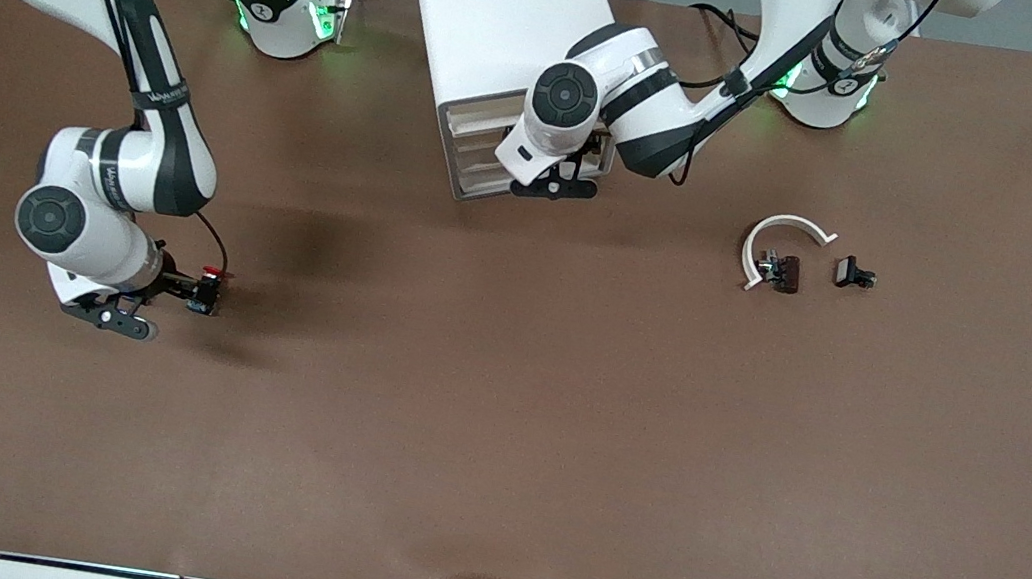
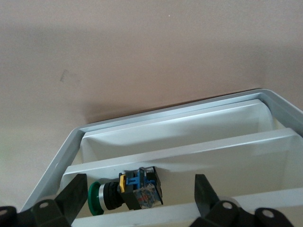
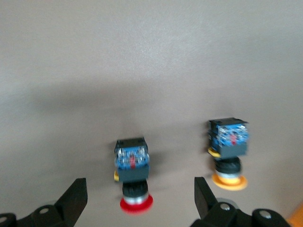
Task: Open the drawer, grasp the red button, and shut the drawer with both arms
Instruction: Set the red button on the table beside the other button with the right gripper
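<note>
My right fingers (image 3: 75,198) stand wide apart and empty, low at the right arm's end of the tabletop (image 1: 496,428). The button (image 3: 134,172) lies on it below them: red cap, black-and-blue body. I judge it light and rigid, with a slick cap, so I'd grip the body's flat sides. A yellow button (image 3: 228,151) lies beside it. My left fingers (image 2: 203,194) wait open and empty over the open drawer (image 2: 189,142), which holds a green button (image 2: 125,191).

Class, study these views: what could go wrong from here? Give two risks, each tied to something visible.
The right gripper is moving, open, above the red button on the table; coming down off-centre might topple it or nudge the yellow-capped button beside it. The left gripper hangs open over the open drawer, above a green-capped button; shutting the drawer could catch a finger.
</note>
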